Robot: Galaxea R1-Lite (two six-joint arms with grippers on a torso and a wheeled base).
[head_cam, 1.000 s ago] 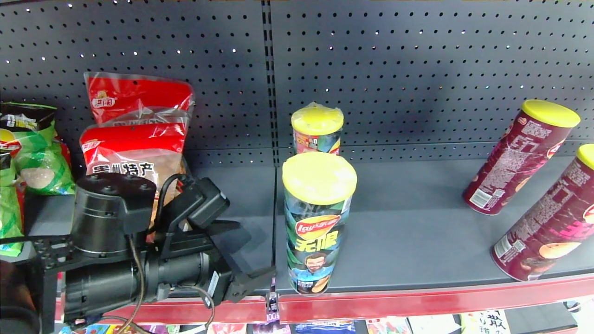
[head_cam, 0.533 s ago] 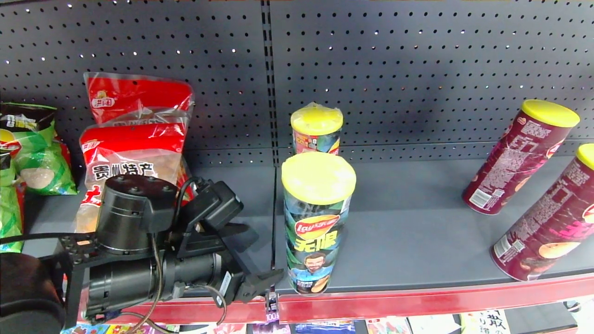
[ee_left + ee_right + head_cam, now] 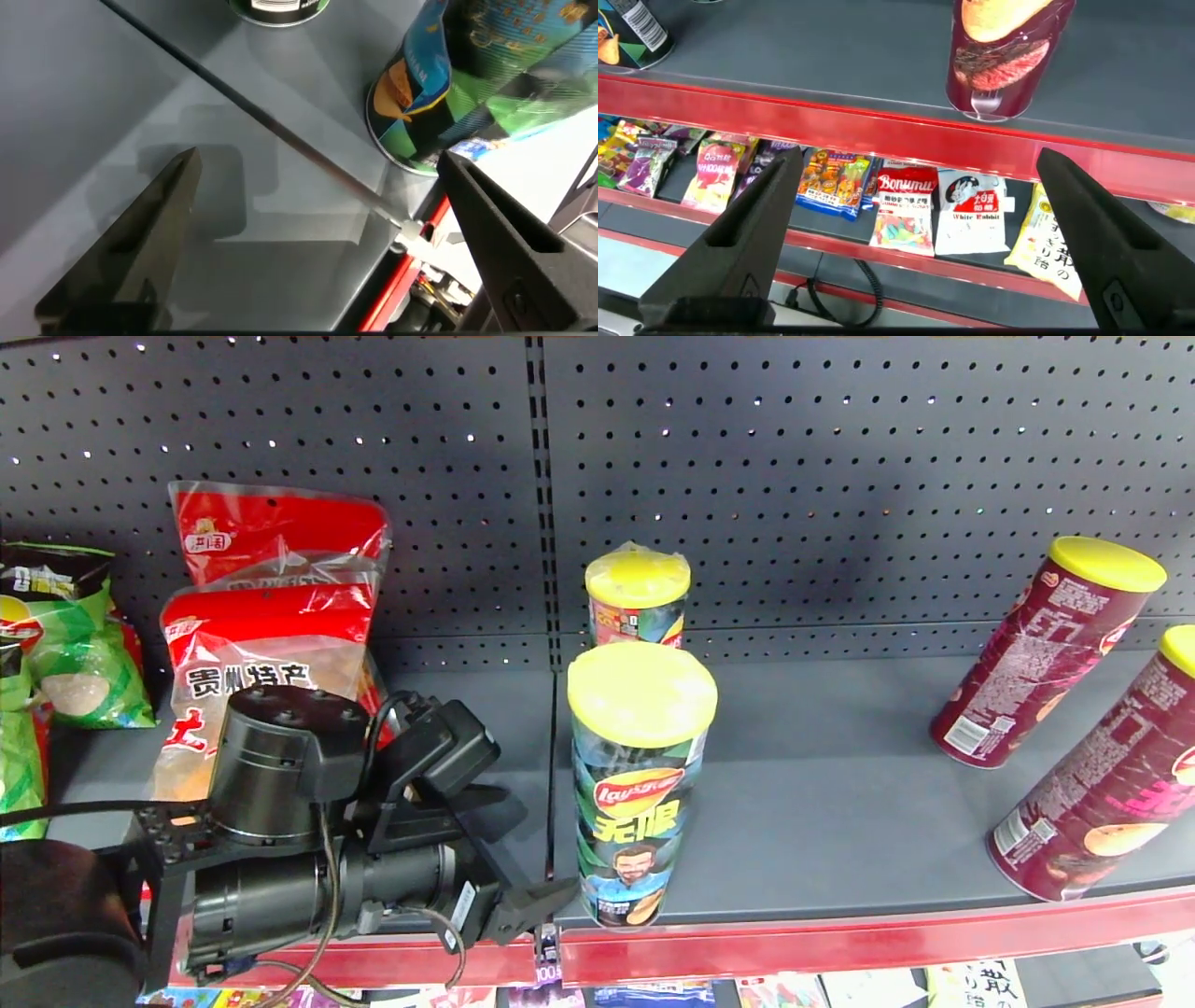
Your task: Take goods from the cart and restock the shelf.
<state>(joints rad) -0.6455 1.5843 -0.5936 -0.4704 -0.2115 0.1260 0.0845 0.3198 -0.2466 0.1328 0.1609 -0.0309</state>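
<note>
Left gripper [image 3: 530,847] is hanging released, jaws spread and gripping nothing, just left of the green can [image 3: 638,784], which is standing upright at the front edge of the grey shelf [image 3: 822,821]. I am seeing a perforated backboard [image 3: 794,476] behind it, a red rail [image 3: 840,938] beneath. Since a second ago this gripper is sitting closer to the can; the goods are staying put. Right gripper [image 3: 915,245] is also hanging spread and empty. A second can [image 3: 638,595] is standing behind; maroon cans [image 3: 1041,653] right, red bags [image 3: 271,616] left.
</note>
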